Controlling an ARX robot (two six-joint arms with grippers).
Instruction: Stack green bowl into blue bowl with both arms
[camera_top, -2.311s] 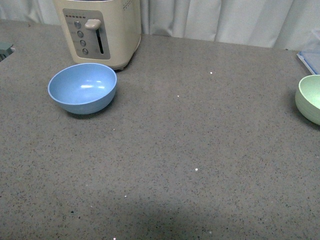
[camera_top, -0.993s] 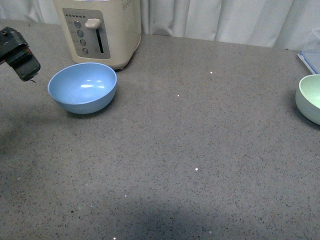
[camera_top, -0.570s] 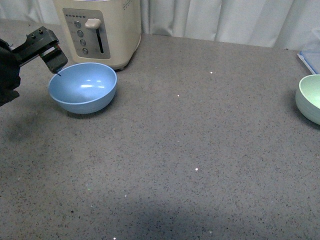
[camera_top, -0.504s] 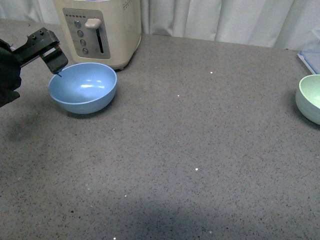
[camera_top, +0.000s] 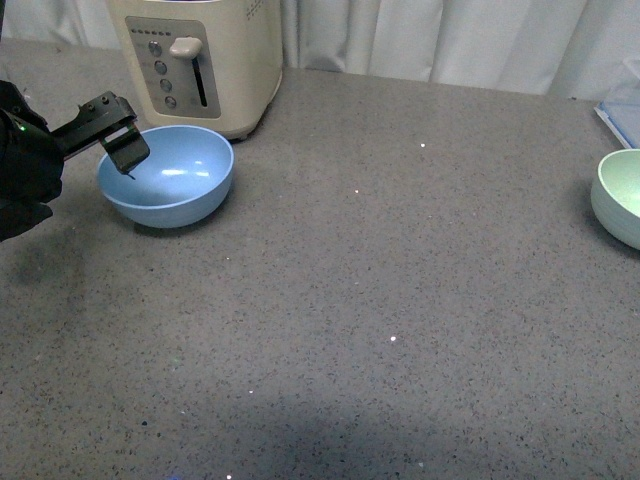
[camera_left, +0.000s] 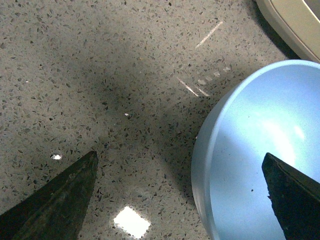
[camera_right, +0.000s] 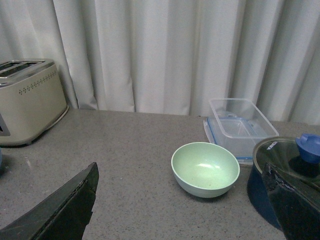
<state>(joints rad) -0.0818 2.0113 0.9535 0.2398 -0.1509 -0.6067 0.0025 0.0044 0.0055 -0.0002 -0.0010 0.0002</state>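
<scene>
Round matte blue bowl (camera_top: 172, 188) — speckled grey counter (camera_top: 400, 300).

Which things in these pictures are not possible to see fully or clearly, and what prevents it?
Green bowl: front view, right edge cuts it.
Toaster: front view, top edge cuts it.
Right pincer: absent from front view; wrist view shows fingertips only.
Left pincer: whether it touches the blue bowl is unclear; front view too small.
Pot: right wrist view, the pincer covers it partly.
</scene>
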